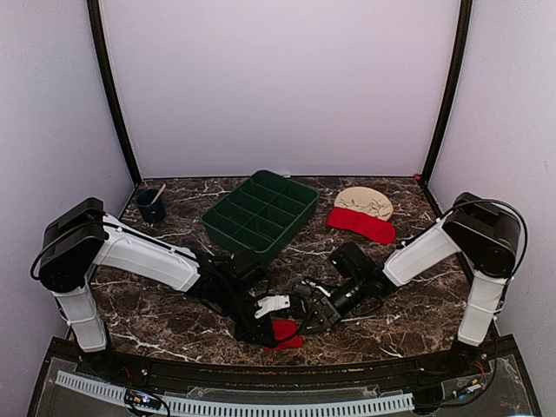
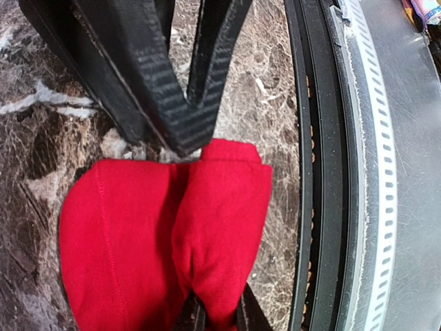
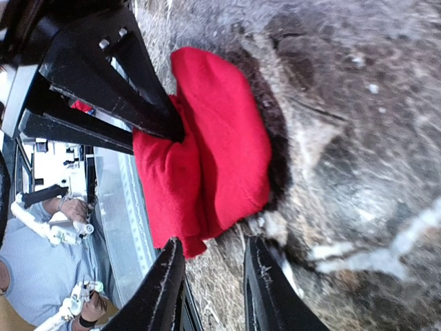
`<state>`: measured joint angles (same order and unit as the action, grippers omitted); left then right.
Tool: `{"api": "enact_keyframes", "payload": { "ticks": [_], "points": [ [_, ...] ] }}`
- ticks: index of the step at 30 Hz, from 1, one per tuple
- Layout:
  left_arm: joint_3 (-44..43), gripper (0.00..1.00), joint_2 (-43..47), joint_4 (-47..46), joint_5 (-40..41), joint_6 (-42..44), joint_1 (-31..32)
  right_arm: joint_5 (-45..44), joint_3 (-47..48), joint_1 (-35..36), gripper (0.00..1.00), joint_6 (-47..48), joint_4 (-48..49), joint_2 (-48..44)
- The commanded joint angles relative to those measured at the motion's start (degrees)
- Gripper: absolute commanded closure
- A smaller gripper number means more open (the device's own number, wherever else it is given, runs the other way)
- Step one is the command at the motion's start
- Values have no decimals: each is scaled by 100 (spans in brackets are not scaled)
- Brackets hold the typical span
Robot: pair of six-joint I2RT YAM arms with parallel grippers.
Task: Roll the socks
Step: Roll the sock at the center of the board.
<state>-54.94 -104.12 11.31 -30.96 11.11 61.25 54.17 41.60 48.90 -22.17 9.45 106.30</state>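
Observation:
One of the socks (image 2: 158,234) lies bundled in folds on the marble close to the table's front edge, also seen as the red bundle (image 1: 285,332). My left gripper (image 2: 217,316) is shut on a fold of that sock (image 3: 207,152). My right gripper (image 3: 213,243) is open just short of the bundle, with only table between its fingers. Its ribbed fingers (image 2: 165,96) hang over the sock's far end in the left wrist view. A second red sock (image 1: 360,224) lies flat at the back right.
A green compartment tray (image 1: 261,213) stands at the back centre and a blue cup (image 1: 150,206) with a stick at the back left. A beige cloth item (image 1: 365,201) lies against the flat sock. The metal front rail (image 2: 372,172) runs close beside the bundle.

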Motion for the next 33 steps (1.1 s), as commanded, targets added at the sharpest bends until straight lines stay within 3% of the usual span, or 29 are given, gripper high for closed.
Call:
{"api": "enact_keyframes", "payload": {
  "ticks": [1,19,33],
  "points": [
    [71,88,-348,836,74,-40,-53,-300,-172,-91,71,-192,294,-274],
    [-583,88,-1156,1727,-1427,20,-505,-2653,-671,69,71,425,-143,-1708],
    [-911,89,-1581,2052,-1957,58,-739,-4467,-659,1430,71,1255,-696,-2520]
  ]
}}
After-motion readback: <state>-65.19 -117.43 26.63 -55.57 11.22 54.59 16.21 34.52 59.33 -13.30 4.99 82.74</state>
